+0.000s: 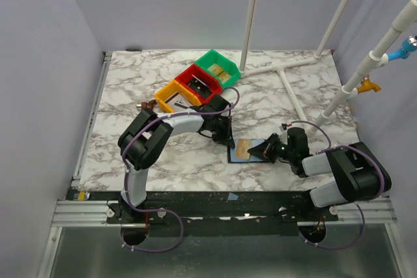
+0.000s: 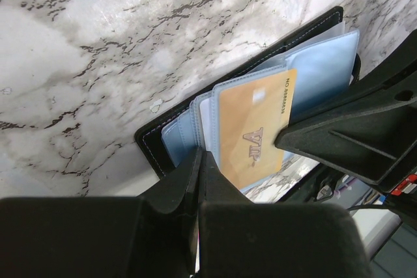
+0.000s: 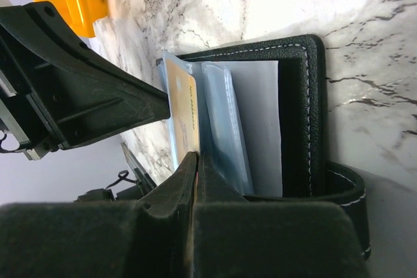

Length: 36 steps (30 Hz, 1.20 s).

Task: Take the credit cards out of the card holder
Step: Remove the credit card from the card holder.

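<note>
Card holder [image 3: 303, 96] looks matt black leather, stitched — sleeves [image 3: 225, 128] glossy clear plastic, tan-gold card [image 2: 254, 128] smooth — table [image 2: 98, 43] marble-patterned.

Grey-and-black left arm [image 1: 182, 124] and right arm [image 1: 319, 163] carry looping purple cables [image 1: 180, 226].

The card holder [image 1: 234, 155] lies open on the marble bench [image 1: 130, 89], directly between the two grippers. The left gripper [image 1: 226, 140] comes down at its far-left corner. The right gripper [image 1: 259, 152] reaches in from the right, its tip at the edge of the tan-gold card [image 1: 245, 148] showing on the holder's open face. Beyond the left gripper, well apart from the holder, a yellow bin [image 1: 171, 96], a red bin [image 1: 195, 81] and a green bin [image 1: 221, 64] sit touching in a diagonal row. White pipes [image 1: 287, 69] lie beyond the right gripper.
</note>
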### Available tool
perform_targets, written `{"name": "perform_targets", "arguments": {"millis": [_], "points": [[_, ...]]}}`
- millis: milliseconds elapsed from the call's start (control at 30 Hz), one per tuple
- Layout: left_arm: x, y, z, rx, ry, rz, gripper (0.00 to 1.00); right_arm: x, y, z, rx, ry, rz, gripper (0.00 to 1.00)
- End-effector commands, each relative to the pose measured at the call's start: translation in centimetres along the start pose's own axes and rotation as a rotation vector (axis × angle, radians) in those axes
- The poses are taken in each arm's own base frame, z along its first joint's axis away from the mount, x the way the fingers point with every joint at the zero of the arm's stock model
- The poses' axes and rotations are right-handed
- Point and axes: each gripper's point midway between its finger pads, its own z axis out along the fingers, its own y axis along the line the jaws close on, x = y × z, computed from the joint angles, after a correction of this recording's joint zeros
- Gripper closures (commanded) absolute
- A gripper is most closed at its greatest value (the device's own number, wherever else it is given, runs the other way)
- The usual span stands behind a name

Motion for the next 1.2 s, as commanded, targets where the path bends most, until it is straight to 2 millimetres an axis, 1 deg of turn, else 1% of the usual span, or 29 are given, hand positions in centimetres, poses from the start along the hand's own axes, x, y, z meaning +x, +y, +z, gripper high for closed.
{"name": "perform_targets", "arguments": {"millis": [0,300,467,800,900,967,1167], "points": [[2.1,5.5,1.0,-0.176,0.056,-0.022,1.00,-0.2,0.4,-0.2,-0.019,-0.010,-0.016,0.99],[2.1,6.8,0.6,-0.209,0.054,-0.023,1.00,-0.4,-1.7,-0.9,0.088,-0.048,-0.060,0.99],[1.9,7.2,0.4,-0.217,0.051,-0.024,1.00,-0.5,-2.3,-1.1,0.120,-0.063,-0.078,0.99],[1.6,7.5,0.1,-0.222,0.046,-0.026,1.00,-0.1,-3.1,-1.5,0.143,-0.065,-0.085,0.99],[1.3,7.3,-0.2,-0.218,0.035,-0.011,1.00,-0.1,-3.1,-1.4,0.144,-0.063,-0.084,0.99],[0.9,6.7,-0.6,-0.206,0.021,0.010,1.00,0.0,-2.9,-1.3,0.133,-0.051,-0.087,0.99],[-0.7,3.7,-2.1,-0.174,-0.018,0.086,0.99,-0.3,-3.0,-1.2,0.145,-0.056,-0.088,0.99]]}}
